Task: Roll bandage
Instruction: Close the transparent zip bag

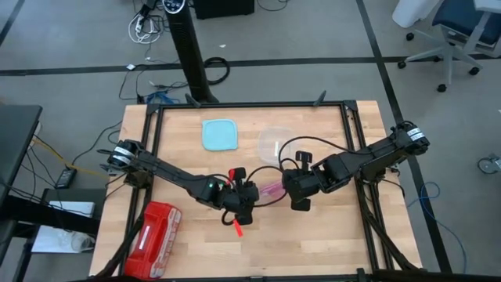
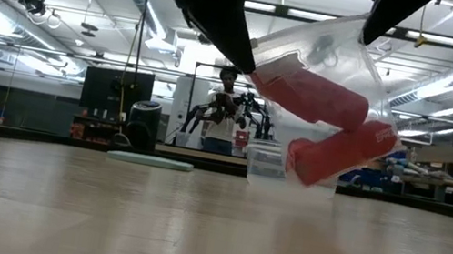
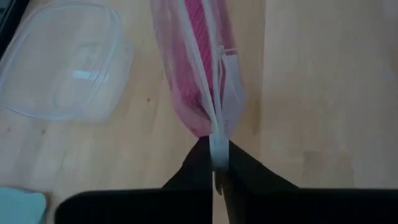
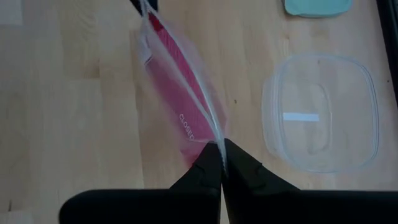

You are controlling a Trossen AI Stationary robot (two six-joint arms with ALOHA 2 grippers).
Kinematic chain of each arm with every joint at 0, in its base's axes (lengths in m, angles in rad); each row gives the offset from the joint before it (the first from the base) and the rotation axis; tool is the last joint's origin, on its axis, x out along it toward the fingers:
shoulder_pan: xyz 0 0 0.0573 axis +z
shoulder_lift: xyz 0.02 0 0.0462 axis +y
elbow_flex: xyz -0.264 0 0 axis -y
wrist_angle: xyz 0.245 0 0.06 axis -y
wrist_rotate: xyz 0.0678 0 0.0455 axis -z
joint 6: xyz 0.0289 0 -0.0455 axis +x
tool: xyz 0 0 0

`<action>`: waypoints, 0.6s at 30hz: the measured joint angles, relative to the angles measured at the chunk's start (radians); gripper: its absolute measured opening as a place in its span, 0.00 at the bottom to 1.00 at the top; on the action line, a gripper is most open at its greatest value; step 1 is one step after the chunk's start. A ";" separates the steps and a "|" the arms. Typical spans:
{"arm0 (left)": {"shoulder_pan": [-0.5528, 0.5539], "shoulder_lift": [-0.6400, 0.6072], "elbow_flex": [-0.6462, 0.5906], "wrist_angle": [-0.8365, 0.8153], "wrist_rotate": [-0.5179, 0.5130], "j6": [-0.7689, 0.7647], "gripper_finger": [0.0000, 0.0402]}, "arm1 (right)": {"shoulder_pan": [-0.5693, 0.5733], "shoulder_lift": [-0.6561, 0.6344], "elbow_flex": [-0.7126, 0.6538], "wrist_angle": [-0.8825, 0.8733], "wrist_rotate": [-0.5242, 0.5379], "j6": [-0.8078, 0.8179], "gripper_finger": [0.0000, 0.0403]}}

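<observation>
A clear zip bag (image 2: pixel 328 70) hangs above the table's middle with the dusky pink-red bandage (image 2: pixel 310 95) inside it; a second pink-red roll (image 2: pixel 342 151) sits lower in the bag. My left gripper (image 1: pixel 249 196) is shut on the bag's left end and my right gripper (image 1: pixel 294 193) on its right end. In the left wrist view the bag (image 3: pixel 199 81) stretches away from my left gripper (image 3: pixel 217 168). In the right wrist view the bandage (image 4: pixel 177 93) shows pink through the bag beyond my right gripper (image 4: pixel 222 162). My left gripper pinches the bag's zip-seal edge (image 3: pixel 217 146) at its left end between its two fingers, which slant down from the table's left. The bag is lifted clear of the table. My right gripper pinches the same zip-seal edge (image 4: pixel 216 138) at the bag's right end between its two fingers, slanting down from the table's right. The seal runs fairly straight between the two grippers, and the bag's body sags below it.
A clear tub (image 1: pixel 275 143) and a teal lid (image 1: pixel 219 133) lie toward the far edge. A glossy red case (image 1: pixel 154 239) lies at the near left. A small bright red tag hangs from my left gripper. A person (image 2: pixel 225 108) stands in the room beyond.
</observation>
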 joint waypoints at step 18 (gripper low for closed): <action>0.039 -0.056 0.192 -0.386 0.165 0.070 0.02 | 0.050 -0.053 0.013 0.182 -0.023 -0.036 0.26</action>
